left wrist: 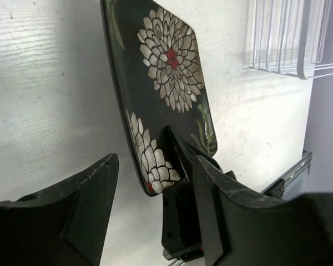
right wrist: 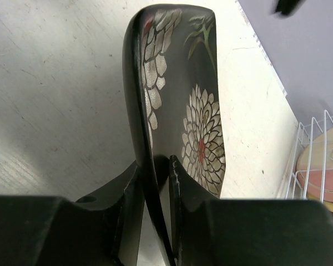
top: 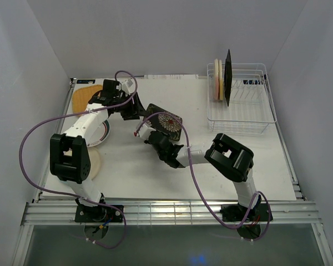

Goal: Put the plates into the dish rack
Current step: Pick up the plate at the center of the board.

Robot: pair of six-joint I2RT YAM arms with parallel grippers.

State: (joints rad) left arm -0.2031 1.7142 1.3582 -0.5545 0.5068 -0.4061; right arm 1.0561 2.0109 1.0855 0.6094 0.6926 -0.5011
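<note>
My right gripper (top: 148, 132) is shut on the near edge of the square black floral plate (top: 167, 122) and holds it tilted above the table's middle. The wrist view shows its jaws (right wrist: 154, 163) clamping the plate (right wrist: 200, 111). My left gripper (top: 132, 111) is open just left of that plate. Its fingers (left wrist: 94, 188) stand apart, with the plate (left wrist: 166, 72) beyond them. The white wire dish rack (top: 250, 119) at the back right holds two round cream plates (top: 216, 80) and a dark plate (top: 228, 77) on edge.
The orange square plate (top: 84, 95) lies at the back left. The green-rimmed white plate (top: 104, 133) and a cream plate (top: 94, 163) lie under my left arm. The rack also shows in the left wrist view (left wrist: 283, 39) and the right wrist view (right wrist: 313, 138).
</note>
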